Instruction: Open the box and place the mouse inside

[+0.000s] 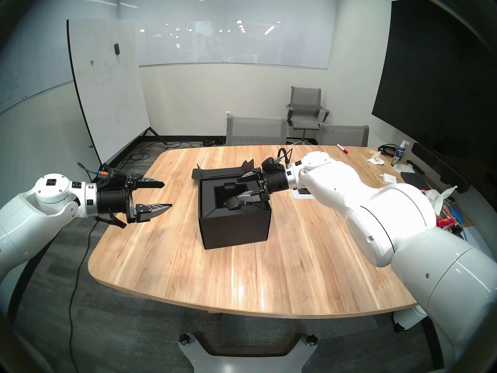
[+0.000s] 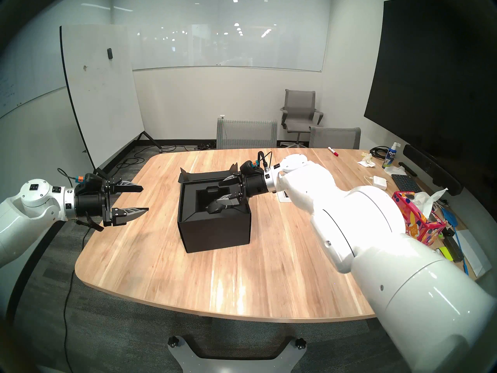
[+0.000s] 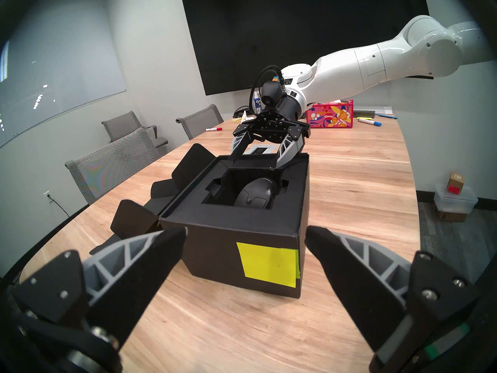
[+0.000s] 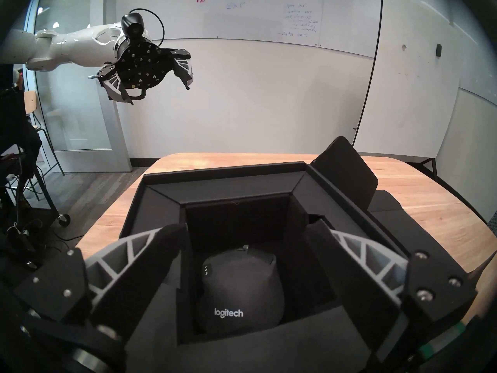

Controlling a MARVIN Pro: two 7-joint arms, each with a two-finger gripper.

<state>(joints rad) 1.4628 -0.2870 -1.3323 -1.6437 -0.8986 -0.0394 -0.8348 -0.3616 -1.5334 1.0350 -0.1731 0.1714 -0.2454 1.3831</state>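
Observation:
The black box (image 1: 234,225) (image 2: 215,235) stands mid-table with its flap lid (image 1: 215,173) folded back. A yellow-green sticky note (image 3: 270,264) marks the side facing my left gripper. The black mouse (image 1: 234,204) (image 3: 255,194) (image 4: 239,289) lies in the square recess of the insert, with its pale lettering up. My right gripper (image 1: 233,190) (image 2: 215,192) (image 4: 246,228) hangs open over the recess, and its fingers clear the mouse on both sides. My left gripper (image 1: 167,195) (image 2: 145,198) (image 3: 246,232) is open and empty, in the air left of the box.
A red floral tissue box (image 2: 414,216), white power adapter (image 1: 390,179), keyboard (image 1: 414,180), spray bottle (image 1: 399,154) and red marker (image 1: 342,148) sit at the table's right and far-right. Grey chairs (image 1: 255,130) stand behind the table. A whiteboard (image 1: 107,89) stands back left.

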